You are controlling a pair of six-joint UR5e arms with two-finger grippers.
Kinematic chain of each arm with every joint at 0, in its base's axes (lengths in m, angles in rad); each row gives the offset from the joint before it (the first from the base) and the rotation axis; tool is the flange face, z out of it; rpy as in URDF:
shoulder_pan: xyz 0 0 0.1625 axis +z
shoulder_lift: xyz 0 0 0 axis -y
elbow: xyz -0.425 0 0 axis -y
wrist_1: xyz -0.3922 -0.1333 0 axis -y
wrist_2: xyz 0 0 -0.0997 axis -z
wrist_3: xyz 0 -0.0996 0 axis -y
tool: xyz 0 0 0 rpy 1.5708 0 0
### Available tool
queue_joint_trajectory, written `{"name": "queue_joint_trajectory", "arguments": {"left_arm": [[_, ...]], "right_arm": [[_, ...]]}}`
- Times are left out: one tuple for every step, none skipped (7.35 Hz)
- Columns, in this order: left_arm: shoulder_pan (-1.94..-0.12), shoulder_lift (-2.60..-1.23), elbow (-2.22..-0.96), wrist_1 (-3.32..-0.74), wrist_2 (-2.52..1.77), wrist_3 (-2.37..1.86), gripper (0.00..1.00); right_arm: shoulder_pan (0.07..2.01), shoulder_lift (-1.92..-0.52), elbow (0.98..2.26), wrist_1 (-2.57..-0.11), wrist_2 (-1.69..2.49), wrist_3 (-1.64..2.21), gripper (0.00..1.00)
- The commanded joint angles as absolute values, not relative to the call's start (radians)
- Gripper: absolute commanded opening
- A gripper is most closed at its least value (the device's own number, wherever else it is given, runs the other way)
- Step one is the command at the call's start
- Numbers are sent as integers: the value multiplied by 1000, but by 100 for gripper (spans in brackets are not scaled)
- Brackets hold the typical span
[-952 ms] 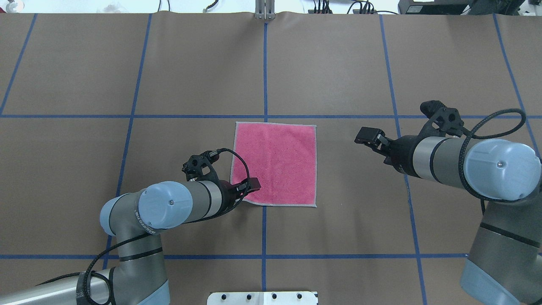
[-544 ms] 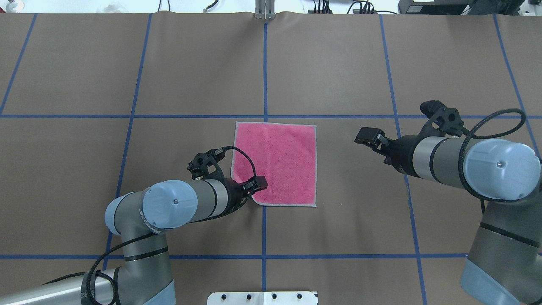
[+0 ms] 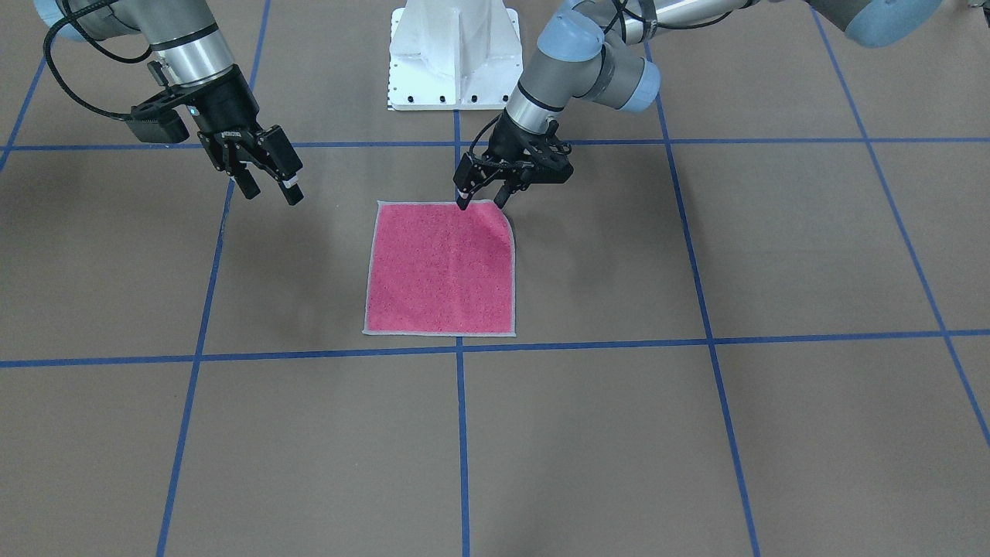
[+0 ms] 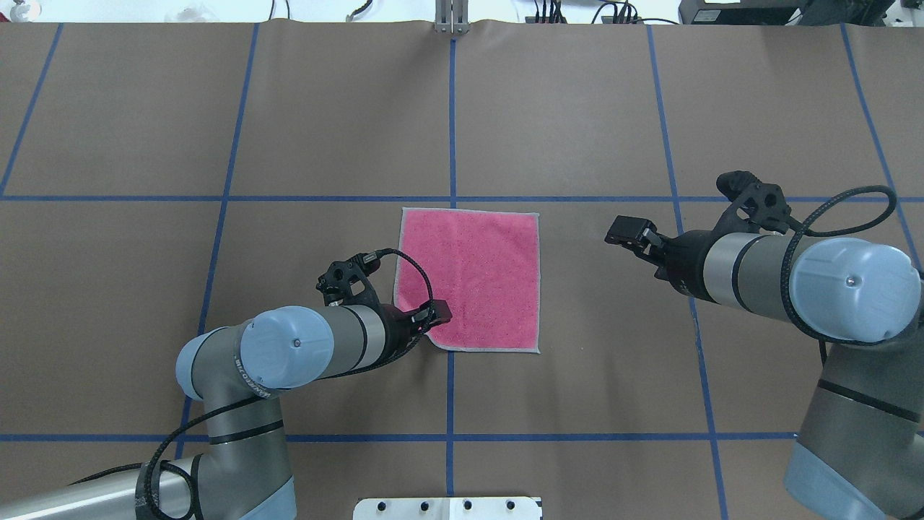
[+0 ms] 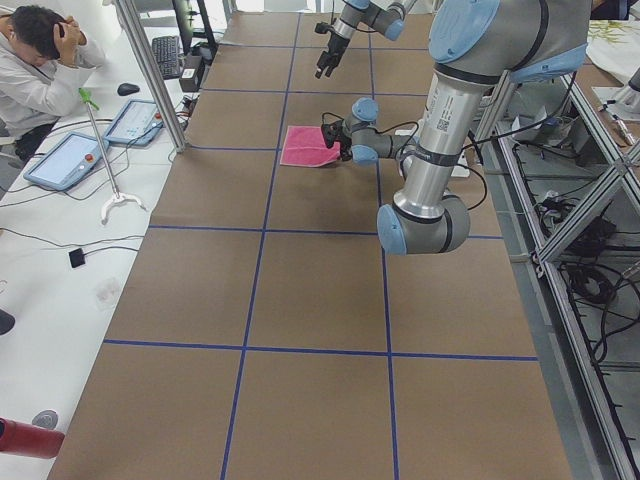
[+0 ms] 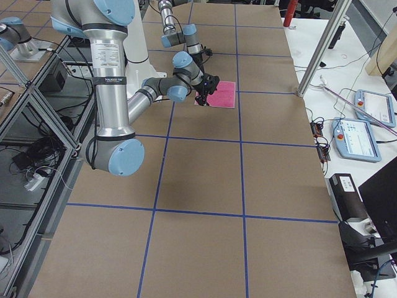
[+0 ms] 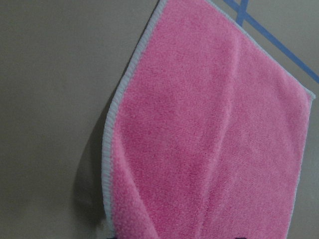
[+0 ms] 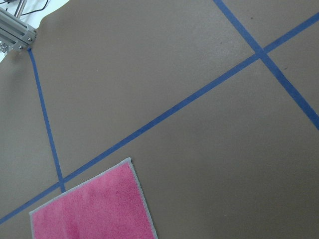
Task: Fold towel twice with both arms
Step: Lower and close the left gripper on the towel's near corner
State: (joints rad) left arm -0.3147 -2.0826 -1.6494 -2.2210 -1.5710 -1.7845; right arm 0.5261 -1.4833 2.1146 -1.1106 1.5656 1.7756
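Touching the towel [image 3: 441, 271] corner, left gripper [image 3: 481, 204] parted; right gripper [image 3: 271, 192] spread, empty.

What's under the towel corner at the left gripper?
The towel corner by the left gripper is raised; only shadowed table shows beneath. Its underside is hidden.

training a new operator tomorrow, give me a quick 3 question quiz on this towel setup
1. True or false: the towel is already folded once.
2. Is the right gripper open or shut?
3. Which gripper is at a towel corner? A) left gripper B) right gripper C) both

Key:
1. False. It is unfolded, pink face up.
2. Open, and clear of the towel.
3. A
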Motion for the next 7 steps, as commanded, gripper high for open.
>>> {"name": "queue_joint_trajectory", "arguments": {"left_arm": [[-314, -2080, -1646, -2220, -1572, -1779, 56], [-319, -2076, -1651, -2220, -1572, -1769, 49], [-322, -2068, -1657, -2221, -1574, -1731, 49], [-322, -2057, -1658, -2221, -1575, -1726, 49], [-322, -2048, -1664, -2221, -1577, -1715, 49], [-324, -2040, -1667, -2221, -1577, -1715, 49], [-324, -2039, -1667, -2221, -1577, -1715, 48]], "right_arm": [[525, -1483, 2114, -1111, 1565, 1776, 99], [525, -1483, 2114, -1111, 1565, 1775, 99], [523, -1483, 2114, -1111, 1565, 1776, 99], [522, -1483, 2114, -1111, 1565, 1776, 99], [522, -1483, 2114, -1111, 1565, 1776, 99], [522, -1483, 2114, -1111, 1565, 1775, 99], [522, -1483, 2114, -1111, 1565, 1775, 99]]}}
